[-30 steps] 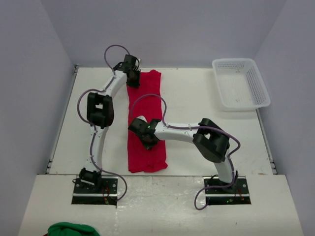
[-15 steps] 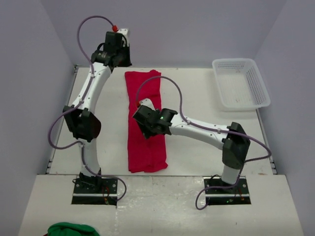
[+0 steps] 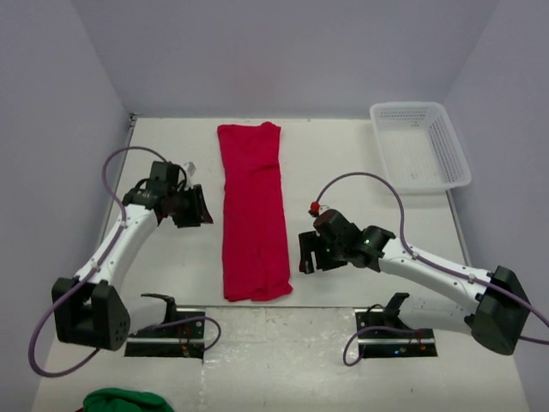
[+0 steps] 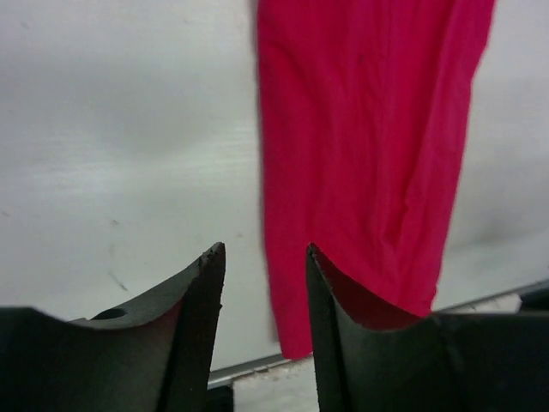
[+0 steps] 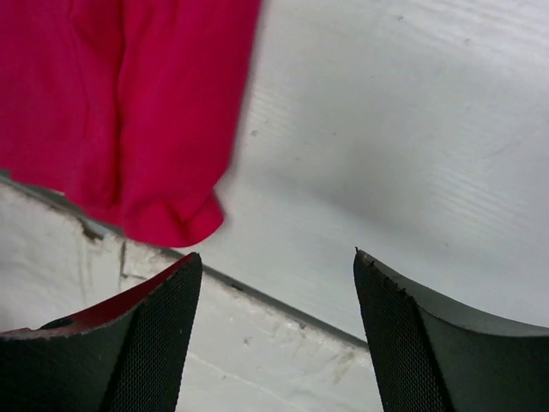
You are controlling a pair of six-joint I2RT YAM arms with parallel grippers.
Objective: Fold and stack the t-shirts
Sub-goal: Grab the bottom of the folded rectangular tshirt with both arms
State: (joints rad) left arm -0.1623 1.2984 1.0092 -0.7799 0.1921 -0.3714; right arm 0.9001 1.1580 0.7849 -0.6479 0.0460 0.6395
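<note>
The long bright red soft-cloth t-shirt (image 4: 360, 154) runs off the top edge of the left wrist view. Its near right corner is hidden behind a black finger (image 4: 369, 360) of the left gripper (image 4: 263, 251), and its left border is smeared with blur. In the right wrist view the shirt is cut by the top and left edges, and its right border is blurred. The fingers of the right gripper (image 5: 276, 256) are cropped by the bottom edge, as are the left gripper's. From above, the shirt's layers cannot be counted. A crumpled green cloth (image 3: 129, 400) is cut off by the bottom edge.
</note>
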